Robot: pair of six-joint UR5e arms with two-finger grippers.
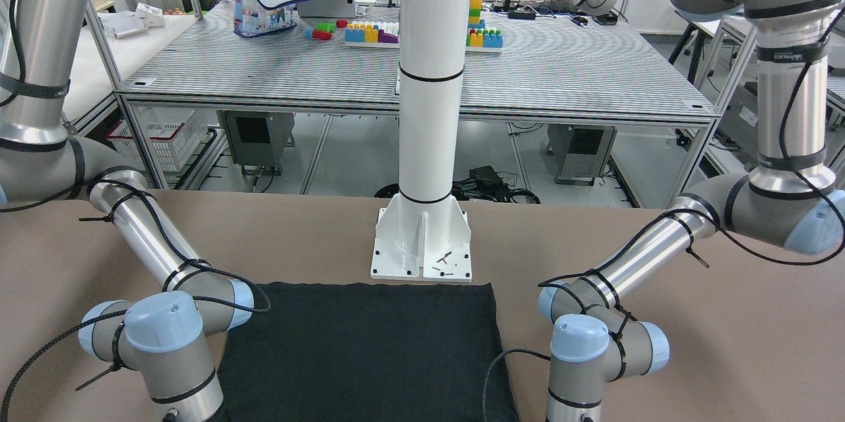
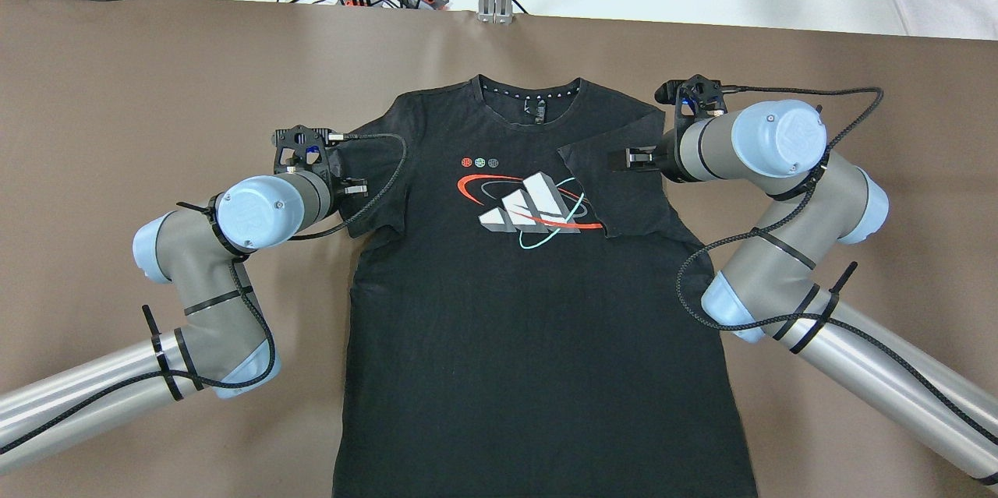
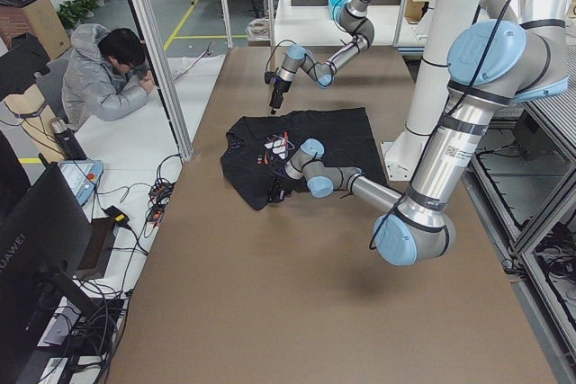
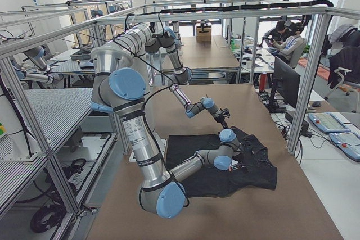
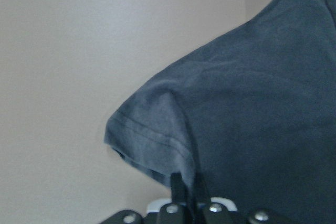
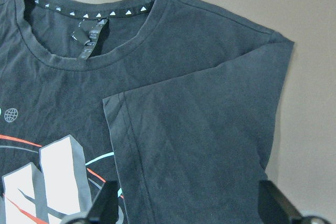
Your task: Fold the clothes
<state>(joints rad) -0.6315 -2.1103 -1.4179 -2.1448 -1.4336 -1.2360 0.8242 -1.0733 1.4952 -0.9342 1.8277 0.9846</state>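
Black shirt (image 2: pixel 530 326) beside white pillar (image 1: pixel 429 78): left pincer (image 5: pixel 188 184) clamps sleeve (image 5: pixel 152 129), right pincer (image 2: pixel 633 159) agape

The overhead camera sat behind the robot and looked forward and down on the counter (image 2: pixel 156 54), covering most of the shirt (image 2: pixel 530 311) and both forearms. The front-facing camera stood across the counter and looked gently down toward the white pillar (image 1: pixel 429 78), catching only the shirt end nearest it. The two side cameras stood well back at opposite counter ends, each looking along its length. Both showed the whole shirt and both arms. Each wrist camera looked down at close range. The left fingers (image 5: pixel 177 187) framed one sleeve, the right fingers (image 6: pixel 105 205) the collar and folded sleeve. The overhead view shared both areas.
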